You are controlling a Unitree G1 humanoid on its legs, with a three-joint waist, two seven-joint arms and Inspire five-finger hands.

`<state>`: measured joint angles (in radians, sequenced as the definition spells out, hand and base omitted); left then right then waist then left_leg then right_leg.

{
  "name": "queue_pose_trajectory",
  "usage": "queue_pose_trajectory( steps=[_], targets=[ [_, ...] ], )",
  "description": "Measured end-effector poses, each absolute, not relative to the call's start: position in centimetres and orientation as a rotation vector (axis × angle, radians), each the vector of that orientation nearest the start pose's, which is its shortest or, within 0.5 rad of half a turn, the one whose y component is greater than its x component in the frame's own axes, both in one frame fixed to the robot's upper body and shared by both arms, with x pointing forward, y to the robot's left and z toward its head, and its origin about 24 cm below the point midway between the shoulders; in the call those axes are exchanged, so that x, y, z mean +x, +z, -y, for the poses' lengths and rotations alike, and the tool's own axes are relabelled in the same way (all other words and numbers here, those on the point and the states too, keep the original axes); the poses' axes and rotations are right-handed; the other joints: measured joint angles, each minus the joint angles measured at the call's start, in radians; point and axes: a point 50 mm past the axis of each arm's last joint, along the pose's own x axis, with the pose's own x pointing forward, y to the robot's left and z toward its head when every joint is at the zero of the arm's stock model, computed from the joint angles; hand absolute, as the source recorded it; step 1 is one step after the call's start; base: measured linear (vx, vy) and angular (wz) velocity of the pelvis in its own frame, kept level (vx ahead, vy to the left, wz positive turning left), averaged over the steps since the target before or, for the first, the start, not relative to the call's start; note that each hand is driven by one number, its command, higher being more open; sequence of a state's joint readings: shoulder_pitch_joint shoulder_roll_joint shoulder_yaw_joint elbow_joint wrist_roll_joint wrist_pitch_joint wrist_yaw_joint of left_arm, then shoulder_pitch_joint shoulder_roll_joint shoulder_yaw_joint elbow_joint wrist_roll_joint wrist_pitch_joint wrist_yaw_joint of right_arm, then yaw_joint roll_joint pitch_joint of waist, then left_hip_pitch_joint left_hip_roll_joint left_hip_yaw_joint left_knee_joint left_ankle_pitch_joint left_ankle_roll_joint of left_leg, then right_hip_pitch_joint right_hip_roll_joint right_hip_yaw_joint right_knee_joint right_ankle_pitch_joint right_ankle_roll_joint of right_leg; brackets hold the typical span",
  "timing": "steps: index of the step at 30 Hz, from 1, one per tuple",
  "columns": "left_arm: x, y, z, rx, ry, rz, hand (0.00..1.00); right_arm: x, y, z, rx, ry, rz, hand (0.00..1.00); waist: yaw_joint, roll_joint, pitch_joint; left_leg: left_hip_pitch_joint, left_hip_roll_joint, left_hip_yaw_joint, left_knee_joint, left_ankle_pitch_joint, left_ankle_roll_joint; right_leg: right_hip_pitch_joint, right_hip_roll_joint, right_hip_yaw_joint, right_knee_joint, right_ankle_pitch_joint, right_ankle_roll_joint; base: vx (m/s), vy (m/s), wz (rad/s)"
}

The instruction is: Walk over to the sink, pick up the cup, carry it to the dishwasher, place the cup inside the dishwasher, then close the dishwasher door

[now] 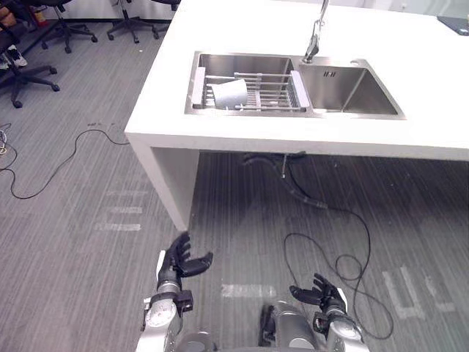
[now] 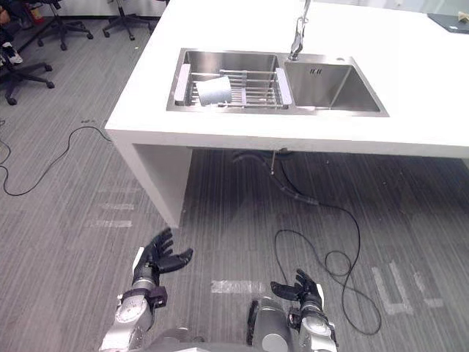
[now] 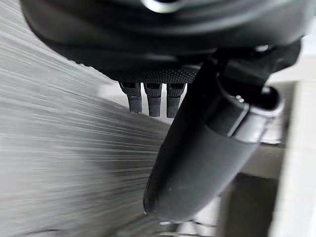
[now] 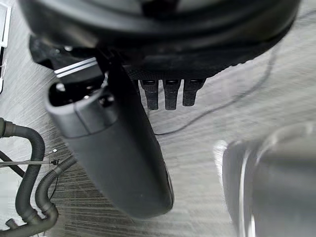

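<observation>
nearest, low over the grey carpet (image 1: 73,279): left hand (image 1: 179,262), splayed and slack, gripping nothing. beside it, right hand (image 1: 320,293), likewise loose and empty, thumb standing out from the row of fingers. probably carried relaxed like this for walking, with nothing within reach to grasp yet.

further out, a strip of pale tape (image 1: 249,291) on the carpet between the two hands. beyond that, white counter (image 1: 242,136), well apart from both hands. set into its top, double steel sink (image 1: 330,114), with a faucet (image 1: 314,40) rising at the divider between the basins. across the left basin, wire drying rack (image 1: 275,92), propped on the rims, presumably so as to drain downward. on the rack, pale cup (image 1: 229,94), lying on its side toward the rack's left end, likely left there to drip dry. under the counter, grey drain hoses (image 1: 293,187). far off to the left, office chairs (image 1: 29,70).

judging by the gap: approach to the sink only, reach and grasp of the cup not yet begun.
</observation>
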<state>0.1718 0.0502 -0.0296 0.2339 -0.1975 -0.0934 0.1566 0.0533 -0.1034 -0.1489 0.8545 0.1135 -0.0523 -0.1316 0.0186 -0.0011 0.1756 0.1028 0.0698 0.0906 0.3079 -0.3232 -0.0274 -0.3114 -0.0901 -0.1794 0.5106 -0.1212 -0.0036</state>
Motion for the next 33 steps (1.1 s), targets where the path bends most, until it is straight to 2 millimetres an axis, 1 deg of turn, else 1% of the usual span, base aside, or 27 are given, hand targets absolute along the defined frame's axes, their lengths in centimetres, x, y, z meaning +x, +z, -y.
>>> queue_pose_trajectory(
  steps=[1,2,4,6,7,8,9,10,12,14,15,16,17,18,19,20,22,23,24,25,26,27,28,29,31,32,33],
  targets=[
    [20.3,-3.3,-17.1,-0.127,0.212,-0.277,0.90,14.7,-12.9,22.1,0.007,-0.373,-0.829,0.90,0.000,0.004,-0.001,0.001,0.009,-0.002,-0.006,0.007,-0.004,0.001,0.004,-0.005,-0.001,-0.008,-0.006,0.34,-0.169,0.11],
    [21.0,-1.6,-16.5,-0.136,0.183,-0.197,0.90,14.7,-12.8,22.4,0.002,-0.377,-0.824,0.90,-0.008,0.008,-0.003,0.007,0.017,-0.011,-0.015,0.023,-0.021,0.016,0.005,-0.025,-0.004,-0.028,-0.010,0.25,-0.138,0.33],
    [21.8,0.9,-15.2,-0.166,0.134,-0.083,0.90,13.9,-13.1,22.4,0.000,-0.384,-0.845,0.90,-0.009,0.009,-0.002,0.015,0.034,-0.036,0.029,0.039,-0.042,0.085,0.015,-0.064,-0.037,-0.052,-0.013,0.29,-0.160,0.51],
    [22.0,2.9,-14.3,-0.199,0.114,0.007,0.90,13.3,-13.2,22.2,-0.001,-0.377,-0.851,0.90,-0.003,0.019,0.003,-0.042,0.062,-0.054,0.231,0.053,-0.066,0.167,0.039,-0.086,-0.098,-0.054,-0.013,0.28,-0.141,0.27],
    [21.9,4.4,-14.0,-0.223,0.116,0.070,0.90,13.0,-13.2,22.0,-0.008,-0.365,-0.849,0.90,0.002,0.031,0.010,-0.113,0.089,-0.052,0.416,0.105,-0.088,0.219,0.057,-0.088,-0.134,-0.055,-0.015,0.15,-0.045,0.01],
    [21.8,5.1,-13.9,-0.233,0.118,0.102,0.90,13.0,-13.1,21.9,-0.012,-0.360,-0.842,0.90,0.008,0.036,0.011,-0.152,0.103,-0.049,0.508,0.144,-0.087,0.243,0.064,-0.085,-0.151,-0.056,-0.018,0.17,-0.007,-0.10],
    [21.6,6.4,-13.8,-0.249,0.120,0.169,0.90,12.6,-13.1,21.8,-0.018,-0.352,-0.841,0.90,0.022,0.048,0.004,-0.225,0.137,-0.041,0.643,0.127,-0.082,0.277,0.076,-0.081,-0.179,-0.061,-0.025,0.17,0.036,-0.13],
    [21.4,7.9,-13.8,-0.261,0.115,0.238,0.90,12.5,-13.2,21.7,-0.018,-0.352,-0.842,0.90,0.027,0.052,0.001,-0.288,0.151,-0.024,0.695,0.081,-0.070,0.304,0.080,-0.074,-0.201,-0.073,-0.041,0.18,0.047,-0.13],
    [21.1,9.6,-13.9,-0.275,0.113,0.333,0.90,12.6,-13.1,21.8,-0.022,-0.352,-0.838,0.90,0.038,0.056,-0.001,-0.364,0.144,-0.002,0.648,0.020,-0.050,0.332,0.068,-0.056,-0.223,-0.079,-0.032,0.20,0.082,-0.18],
    [20.9,10.5,-14.1,-0.278,0.112,0.395,0.90,12.7,-13.3,22.0,-0.030,-0.351,-0.854,0.90,0.046,0.055,-0.001,-0.394,0.094,-0.001,0.471,0.008,-0.037,0.361,0.040,-0.031,-0.231,-0.098,0.000,0.28,0.211,-0.23],
    [20.9,10.7,-14.0,-0.285,0.111,0.407,0.90,12.4,-13.4,22.5,-0.045,-0.354,-0.864,0.90,0.048,0.076,-0.013,-0.383,0.067,-0.021,0.231,0.077,-0.031,0.364,0.035,-0.004,-0.214,-0.121,0.042,0.32,0.280,-0.33],
    [20.9,10.7,-14.2,-0.284,0.122,0.407,0.90,12.5,-13.6,22.5,-0.055,-0.339,-0.886,0.90,0.055,0.073,-0.014,-0.348,0.050,0.008,0.155,0.172,0.003,0.363,0.033,0.062,-0.191,-0.139,0.069,0.29,0.225,-0.33],
    [20.9,10.5,-14.5,-0.274,0.128,0.402,0.90,12.5,-13.7,22.3,-0.058,-0.326,-0.892,0.90,0.055,0.060,-0.021,-0.334,0.029,0.015,0.130,0.174,0.005,0.367,0.024,0.092,-0.204,-0.139,0.067,0.29,0.171,-0.17],
    [21.0,10.5,-14.7,-0.262,0.129,0.401,0.90,12.5,-13.7,22.3,-0.057,-0.320,-0.890,0.90,0.049,0.045,-0.028,-0.332,-0.003,0.022,0.111,0.176,0.025,0.369,0.000,0.107,-0.232,-0.140,0.072,0.30,0.122,-0.03],
    [21.0,10.5,-14.8,-0.257,0.134,0.401,0.90,12.8,-13.7,22.3,-0.058,-0.318,-0.888,0.90,0.052,0.040,-0.030,-0.332,-0.017,0.040,0.112,0.163,0.045,0.372,-0.016,0.118,-0.248,-0.137,0.077,0.30,0.112,-0.04],
    [21.0,10.5,-14.9,-0.252,0.133,0.398,0.90,12.9,-13.7,22.3,-0.057,-0.318,-0.891,0.90,0.051,0.037,-0.031,-0.328,-0.022,0.050,0.112,0.156,0.052,0.377,-0.024,0.122,-0.252,-0.137,0.077,0.32,0.124,-0.24],
    [21.0,10.4,-14.6,-0.234,0.103,0.387,0.90,13.1,-13.7,22.2,-0.055,-0.308,-0.883,0.90,0.048,0.031,-0.030,-0.292,-0.043,0.071,0.083,0.134,0.062,0.358,-0.046,0.151,-0.178,-0.147,0.098,0.27,0.100,-0.25],
    [21.0,10.4,-14.1,-0.227,0.074,0.381,0.90,13.2,-13.7,22.0,-0.051,-0.300,-0.882,0.90,0.049,0.028,-0.028,-0.246,-0.046,0.089,0.058,0.126,0.064,0.289,-0.060,0.173,-0.003,-0.148,0.198,0.25,0.080,-0.28],
    [21.0,10.4,-13.8,-0.204,0.045,0.379,0.90,13.1,-13.8,21.6,-0.056,-0.285,-0.886,0.90,0.043,0.020,-0.024,-0.205,-0.050,0.096,0.037,0.118,0.067,0.234,-0.069,0.188,0.141,-0.124,0.266,0.34,0.052,-0.18],
    [20.9,10.3,-13.5,-0.158,0.010,0.377,0.90,12.5,-14.1,20.9,-0.046,-0.264,-0.905,0.90,0.024,0.003,-0.029,-0.149,-0.052,0.095,0.011,0.111,0.067,0.176,-0.076,0.198,0.306,-0.119,0.265,0.30,0.003,-0.01],
    [20.8,10.4,-13.4,-0.142,-0.005,0.379,0.90,12.3,-14.3,20.4,-0.046,-0.244,-0.912,0.90,0.015,-0.008,-0.036,-0.124,-0.051,0.095,-0.001,0.109,0.065,0.140,-0.077,0.186,0.349,-0.133,0.237,0.25,-0.038,0.04],
    [20.8,10.5,-13.2,-0.139,-0.011,0.383,0.90,12.4,-14.3,20.2,-0.044,-0.236,-0.911,0.90,0.011,-0.013,-0.039,-0.112,-0.048,0.095,-0.010,0.107,0.062,0.117,-0.076,0.173,0.361,-0.145,0.215,0.20,-0.083,-0.05],
    [20.7,10.8,-13.1,-0.144,-0.011,0.399,0.90,12.6,-14.2,20.0,-0.039,-0.229,-0.904,0.90,0.006,-0.015,-0.040,-0.095,-0.035,0.097,-0.020,0.099,0.048,0.072,-0.070,0.154,0.359,-0.168,0.172,0.19,-0.101,-0.10],
    [20.7,11.0,-13.1,-0.147,-0.011,0.405,0.90,12.7,-14.2,20.0,-0.037,-0.227,-0.902,0.90,0.005,-0.015,-0.040,-0.090,-0.025,0.098,-0.019,0.095,0.040,0.051,-0.066,0.146,0.351,-0.177,0.154,0.25,-0.216,-0.13],
    [20.6,11.3,-13.2,-0.149,-0.006,0.419,0.90,12.7,-14.2,19.9,-0.043,-0.217,-0.902,0.90,-0.001,-0.017,-0.041,-0.073,0.014,0.101,0.006,0.061,-0.005,0.012,-0.065,0.111,0.181,-0.170,0.097,0.21,-0.254,-0.12],
    [20.6,11.3,-13.3,-0.147,-0.005,0.422,0.90,12.7,-14.2,19.8,-0.048,-0.213,-0.902,0.90,-0.001,-0.025,-0.043,-0.074,0.019,0.102,0.024,0.043,-0.021,0.012,-0.068,0.108,0.096,-0.131,0.069,0.17,-0.227,-0.12],
    [20.7,11.2,-13.5,-0.142,0.008,0.418,0.90,12.5,-14.3,20.2,-0.059,-0.217,-0.913,0.90,-0.007,-0.015,-0.038,-0.078,0.042,0.094,0.072,0.003,-0.050,0.031,-0.048,0.099,0.036,-0.061,0.060,0.26,-0.313,-0.16]
  ],
)
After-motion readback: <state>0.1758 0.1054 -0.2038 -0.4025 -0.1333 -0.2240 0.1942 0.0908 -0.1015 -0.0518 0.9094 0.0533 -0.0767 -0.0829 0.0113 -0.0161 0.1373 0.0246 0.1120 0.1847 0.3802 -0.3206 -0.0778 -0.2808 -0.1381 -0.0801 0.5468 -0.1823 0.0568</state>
